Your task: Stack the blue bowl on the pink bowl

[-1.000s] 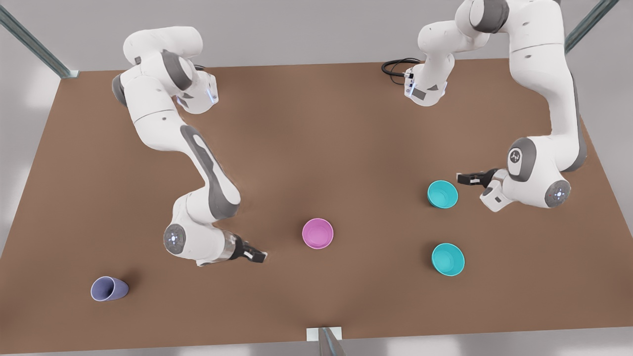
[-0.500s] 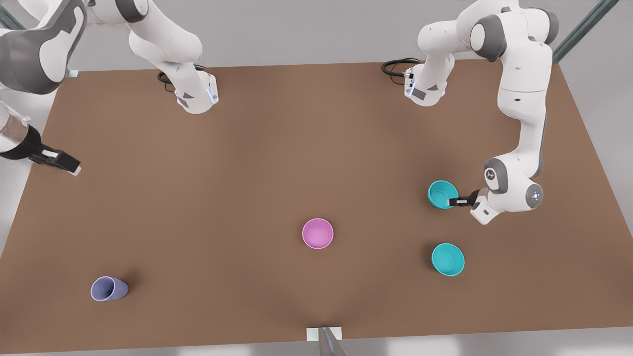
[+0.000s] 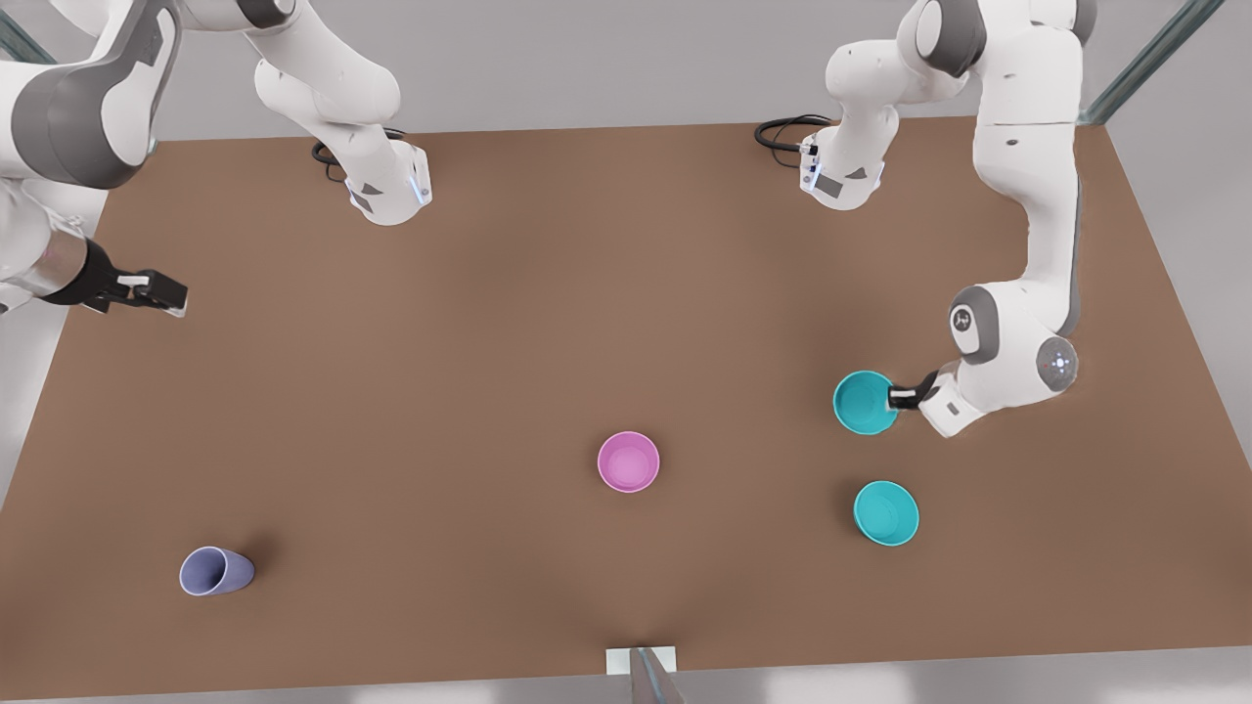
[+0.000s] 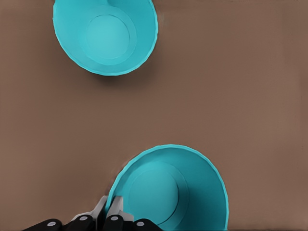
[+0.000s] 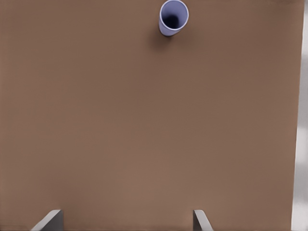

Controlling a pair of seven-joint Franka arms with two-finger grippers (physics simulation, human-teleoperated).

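On the front view's left, the right end effector (image 3: 161, 291) waits above the tabletop (image 3: 489, 323) edge, fingers spread wide and empty, beyond the lavender cup (image 3: 215, 571). The pink bowl (image 3: 628, 462) sits untouched mid-tabletop. Rightward, the left end effector (image 3: 902, 396) is now pinched on the blue bowl (image 3: 865, 402) rim; the bowl has shifted toward the pink one, so carrying seems underway. The spare teal bowl (image 3: 886, 512) stays put.

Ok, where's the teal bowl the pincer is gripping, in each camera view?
Front view: blue bowl at the front view's right, left pincer on its rim.
Left wrist view: close to the camera, rim pinched.
Right wrist view: the right pincer, waiting, faces the lavender cup.
Shared landmark: the second teal bowl beside it.
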